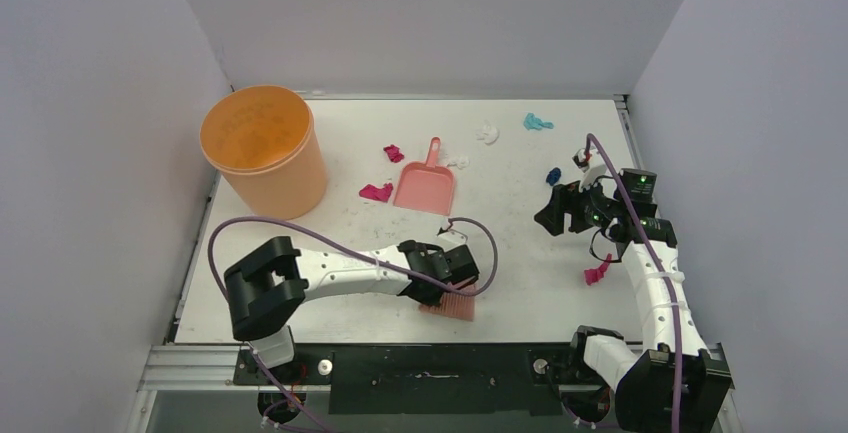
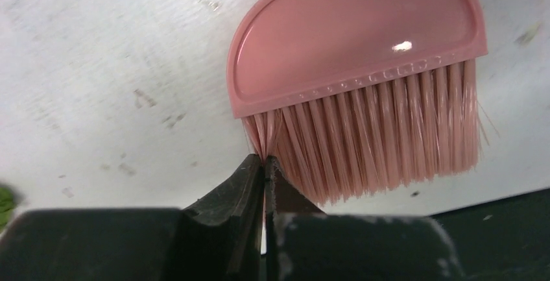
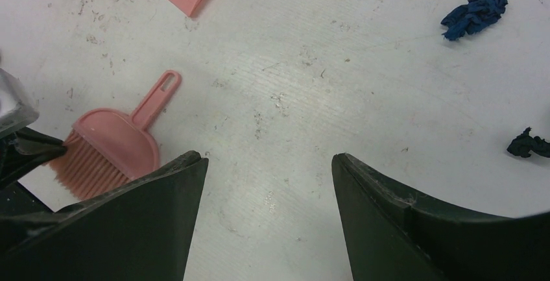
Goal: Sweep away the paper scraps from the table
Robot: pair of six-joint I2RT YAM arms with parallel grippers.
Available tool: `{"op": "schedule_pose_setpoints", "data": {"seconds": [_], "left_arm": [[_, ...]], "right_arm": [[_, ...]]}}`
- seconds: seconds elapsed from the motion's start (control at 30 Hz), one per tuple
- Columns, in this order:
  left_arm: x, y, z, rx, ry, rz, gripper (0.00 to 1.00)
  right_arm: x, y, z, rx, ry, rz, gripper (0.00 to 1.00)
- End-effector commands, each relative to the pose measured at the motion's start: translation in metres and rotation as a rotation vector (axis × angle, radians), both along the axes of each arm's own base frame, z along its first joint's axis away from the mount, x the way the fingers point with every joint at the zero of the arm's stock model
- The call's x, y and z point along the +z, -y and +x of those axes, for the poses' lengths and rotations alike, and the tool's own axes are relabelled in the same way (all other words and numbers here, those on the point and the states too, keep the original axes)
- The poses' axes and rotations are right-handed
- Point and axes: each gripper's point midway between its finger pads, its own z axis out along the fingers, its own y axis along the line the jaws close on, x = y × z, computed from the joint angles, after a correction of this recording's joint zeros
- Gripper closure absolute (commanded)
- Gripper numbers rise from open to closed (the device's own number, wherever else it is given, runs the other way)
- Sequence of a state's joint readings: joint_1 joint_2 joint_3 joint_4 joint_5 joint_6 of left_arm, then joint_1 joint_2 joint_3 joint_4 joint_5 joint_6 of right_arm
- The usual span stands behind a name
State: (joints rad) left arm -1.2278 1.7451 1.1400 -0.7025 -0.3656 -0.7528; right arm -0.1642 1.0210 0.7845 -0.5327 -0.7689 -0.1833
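The left claw point(image 2: 266, 164) is closed, its tips together on the corner tuft of the pink brush point(image 2: 357, 67). It seems to nip a few bristles, though the close view leaves that uncertain. The brush lies flat near the front edge of the table point(image 1: 520, 283).

The right claw point(image 3: 266, 158) hangs wide open above bare tabletop and holds nothing.

The paper scraps point(image 1: 376, 191) lie scattered on the table. Two magenta ones sit just left of the pink dustpan point(image 1: 427, 185). White wads point(image 1: 488, 133) and a teal one point(image 1: 536, 122) lie near the far edge. A dark blue one point(image 1: 553, 175) is by the right claw, and another magenta one point(image 1: 597, 273) lies beside the right arm. An orange bucket point(image 1: 262, 148) stands at the far left corner.
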Motion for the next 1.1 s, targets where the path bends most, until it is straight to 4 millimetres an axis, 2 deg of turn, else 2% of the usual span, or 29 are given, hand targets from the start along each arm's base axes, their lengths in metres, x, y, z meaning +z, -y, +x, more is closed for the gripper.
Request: {"op": "schedule_pose_setpoints", "data": {"seconds": [0.0,0.03,0.1,0.23,0.37,0.47,0.53,0.7,0.8,0.97,1.07], "left_arm": [[0.027,-0.038,-0.004,-0.086,0.021,0.093,0.93],[0.031,-0.042,-0.001,-0.084,0.034,0.098,0.79],[0.040,-0.043,0.006,-0.084,0.055,0.073,0.65],[0.052,-0.036,0.024,-0.076,0.106,-0.015,0.58],[0.048,-0.036,0.045,-0.051,0.124,-0.057,0.59],[0.038,-0.037,0.058,-0.050,0.116,-0.072,0.68],[0.030,-0.035,0.062,-0.058,0.099,-0.085,0.74],[0.014,-0.024,0.063,-0.073,0.064,-0.140,0.76],[0.007,-0.015,0.061,-0.083,0.046,-0.185,0.76],[-0.007,-0.010,0.059,-0.088,0.016,-0.181,0.76],[-0.019,-0.009,0.057,-0.108,-0.011,-0.162,0.84]], "right_arm": [[0.010,-0.006,0.003,0.060,0.058,0.016,0.28],[0.010,-0.008,0.002,0.071,0.057,0.019,0.28],[0.009,-0.009,0.001,0.084,0.056,0.020,0.28],[0.010,-0.009,0.001,0.084,0.060,0.020,0.28],[0.010,-0.009,0.001,0.085,0.061,0.019,0.28],[0.009,-0.011,0.000,0.104,0.054,0.027,0.28],[0.008,-0.018,-0.003,0.177,0.064,0.016,0.28],[-0.001,-0.036,-0.006,0.367,0.104,-0.076,0.28],[-0.014,-0.047,-0.005,0.442,0.076,-0.140,0.28],[-0.027,-0.064,-0.010,0.556,0.051,-0.132,0.29],[-0.027,-0.074,-0.013,0.619,0.080,-0.108,0.30]]}}
